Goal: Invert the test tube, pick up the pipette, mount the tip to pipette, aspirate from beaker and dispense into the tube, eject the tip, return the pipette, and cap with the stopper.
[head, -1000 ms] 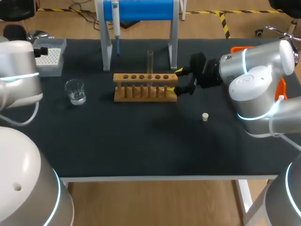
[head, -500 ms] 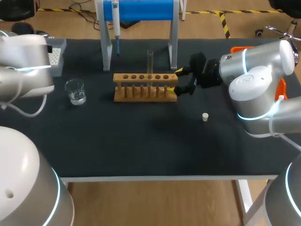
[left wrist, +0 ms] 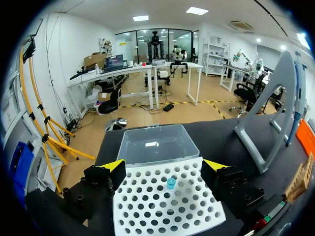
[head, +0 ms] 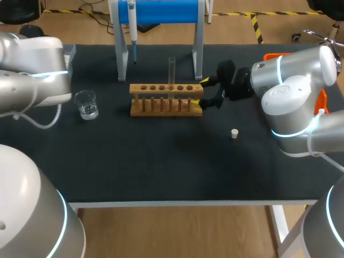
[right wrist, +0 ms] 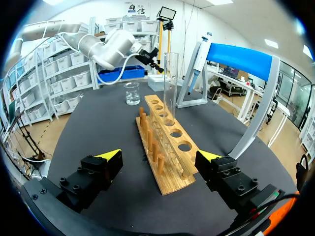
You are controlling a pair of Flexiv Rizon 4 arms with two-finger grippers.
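While left arm (head: 32, 80) mostly hides tip box (left wrist: 167, 206) overhead, wrist views show left tool (left wrist: 165, 165), right tool (right wrist: 160, 156) spread

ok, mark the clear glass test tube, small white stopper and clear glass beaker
clear glass test tube (head: 172, 71), head view, upper wall
small white stopper (head: 234, 133), head view, its side
clear glass beaker (head: 86, 104), head view, front wall

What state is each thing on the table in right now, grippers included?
Test tube: upright in rack, uncapped.
Pipette: hanging on stand.
Beaker: upright, partly full.
Stopper: loose on table.
Tip box: lid open, one tip inside.
Left gripper: open, over tip box.
Right gripper: open, at rack's end.
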